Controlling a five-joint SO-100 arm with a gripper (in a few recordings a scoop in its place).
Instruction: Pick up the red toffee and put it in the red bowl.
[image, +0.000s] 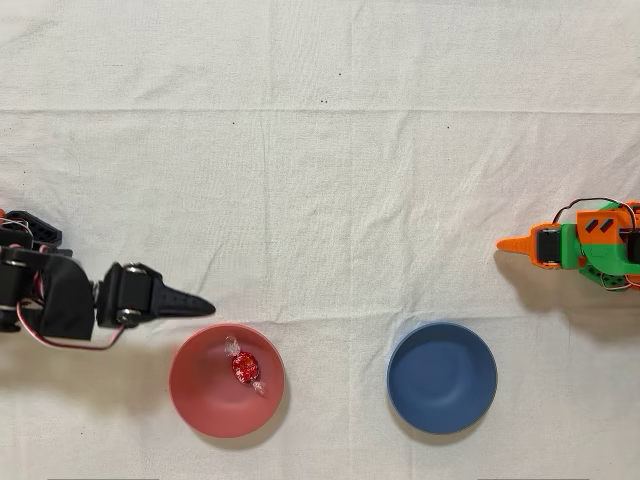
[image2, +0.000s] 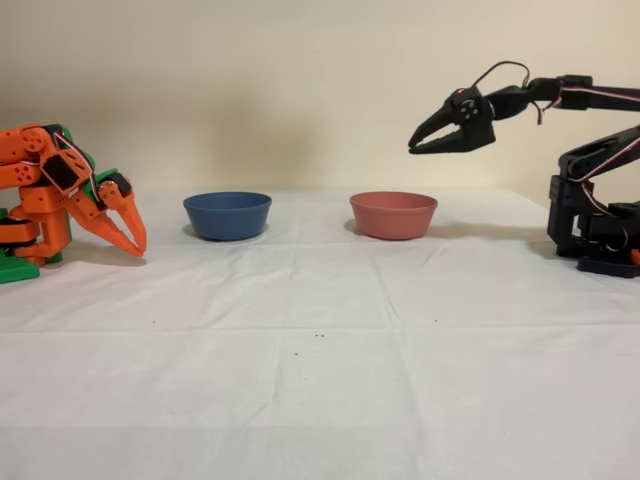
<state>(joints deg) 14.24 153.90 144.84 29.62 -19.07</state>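
One toffee (image: 245, 367) lies in red bowl (image: 200, 400) | gripper (image2: 415, 146) raised, jaws shut, empty | task looks done

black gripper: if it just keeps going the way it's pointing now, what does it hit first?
Probably nothing close. The black gripper hangs just beside the red bowl, pointing roughly level along the bowl row, slightly down. It should clear the blue bowl; farther on stands the idle orange arm. Depth unclear.

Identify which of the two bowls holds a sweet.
The red bowl: the red toffee lies inside it, while the blue bowl is empty.
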